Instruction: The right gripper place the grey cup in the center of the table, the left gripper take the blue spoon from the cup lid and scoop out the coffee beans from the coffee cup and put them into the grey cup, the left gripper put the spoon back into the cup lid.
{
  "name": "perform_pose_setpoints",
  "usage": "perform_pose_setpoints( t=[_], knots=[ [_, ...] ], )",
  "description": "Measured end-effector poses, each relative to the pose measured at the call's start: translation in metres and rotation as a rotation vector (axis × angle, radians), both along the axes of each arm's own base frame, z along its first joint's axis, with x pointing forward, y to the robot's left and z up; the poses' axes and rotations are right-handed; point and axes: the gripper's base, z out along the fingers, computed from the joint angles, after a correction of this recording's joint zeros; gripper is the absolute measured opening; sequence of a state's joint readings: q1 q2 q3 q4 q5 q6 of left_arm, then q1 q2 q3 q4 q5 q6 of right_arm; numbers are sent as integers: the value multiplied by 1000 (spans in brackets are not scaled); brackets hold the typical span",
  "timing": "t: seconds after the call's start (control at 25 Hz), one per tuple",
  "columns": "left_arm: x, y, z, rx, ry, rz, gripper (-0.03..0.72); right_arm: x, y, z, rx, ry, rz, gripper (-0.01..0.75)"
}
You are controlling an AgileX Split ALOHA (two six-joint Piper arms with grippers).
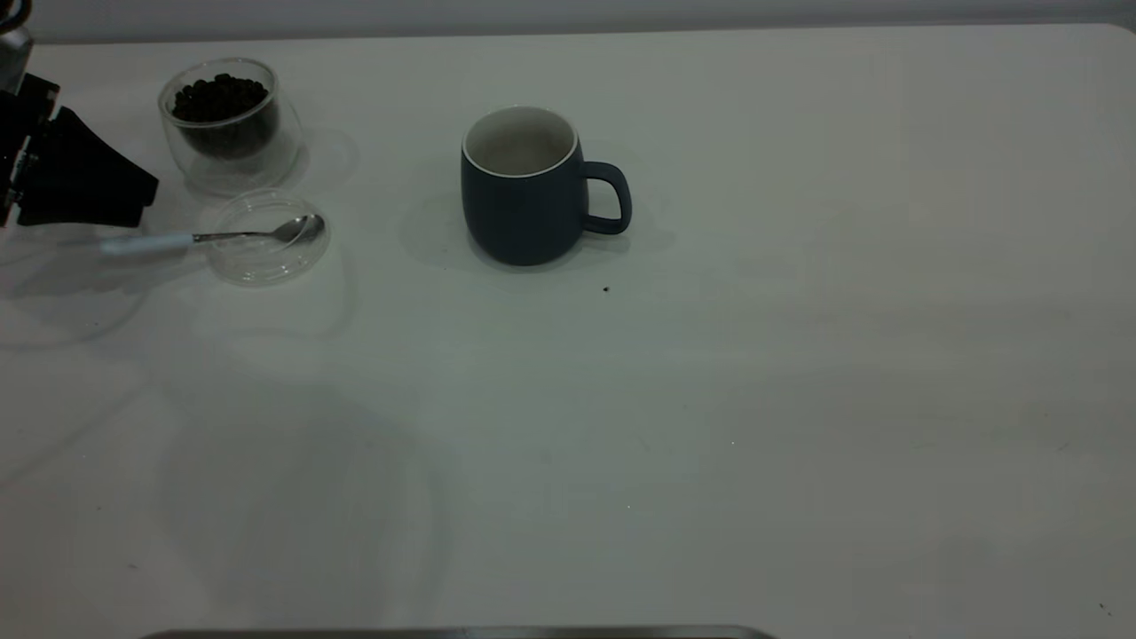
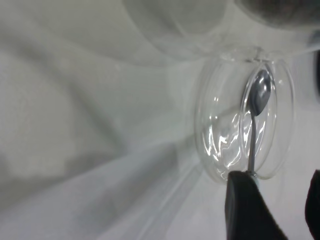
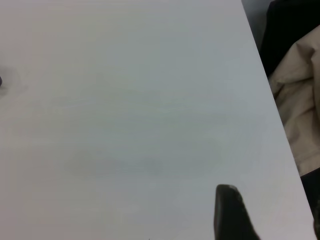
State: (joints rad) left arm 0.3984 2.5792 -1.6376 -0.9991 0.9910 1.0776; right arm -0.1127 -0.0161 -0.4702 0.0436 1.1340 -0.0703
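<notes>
Bench (image 1: 799, 399): white, fills nearly the whole ext. view; far edge runs along frame top, rounded corner at upper right. Whole right half and lower part bare, wide room to move there. A few tiny dark specks, one just below the mug.

Counted: 1 grey cup, 1 coffee cup, 1 cup lid, 1 blue spoon, 1 heap of beans.

Grey cup (image 1: 525, 191) upright, upper centre of frame, handle toward frame right, well apart from the rest. White inside; contents can't be made out.

Left tool (image 1: 84, 182) at left edge, upper left of frame, just above the spoon handle. In left wrist view two dark tips show apart (image 2: 280, 210), spoon neck near one; not clamped on anything seen.

Coffee cup (image 1: 226, 124) upper left, holding coffee beans (image 1: 219, 98), just beside tool.

Cup lid (image 1: 266, 238) just below coffee cup, nearly touching it.

Blue spoon (image 1: 209, 236): bowl in lid, handle out over the rim toward frame left.

Right tool: one dark tip only, right wrist view (image 3: 230, 212), over bare bench near its edge; apart or together, can't tell.
</notes>
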Motion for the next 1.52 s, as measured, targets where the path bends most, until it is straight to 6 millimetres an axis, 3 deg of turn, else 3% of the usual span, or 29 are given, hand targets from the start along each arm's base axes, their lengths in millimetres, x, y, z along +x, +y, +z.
perform_pose_setpoints(
  t=[0.16,0.28,0.52,0.68,0.88,1.04,1.32,1.52],
  knots=[
    [3,3,10,19,-26,7,360,0,0,0,0,0,0,364],
    [12,8,31,-16,-84,57,360,0,0,0,0,0,0,364],
    [28,7,105,-245,-272,169,360,0,0,0,0,0,0,364],
    [26,5,168,-240,-408,144,360,0,0,0,0,0,0,364],
    [7,-1,242,-10,-440,124,358,0,0,0,0,0,0,364],
    [-13,-23,287,204,-379,122,356,0,0,0,-1,0,1,364],
    [-62,-84,340,450,-197,26,356,0,0,0,-1,0,1,364],
    [-92,-101,367,697,-174,94,347,0,0,0,0,0,0,364]
  ],
)
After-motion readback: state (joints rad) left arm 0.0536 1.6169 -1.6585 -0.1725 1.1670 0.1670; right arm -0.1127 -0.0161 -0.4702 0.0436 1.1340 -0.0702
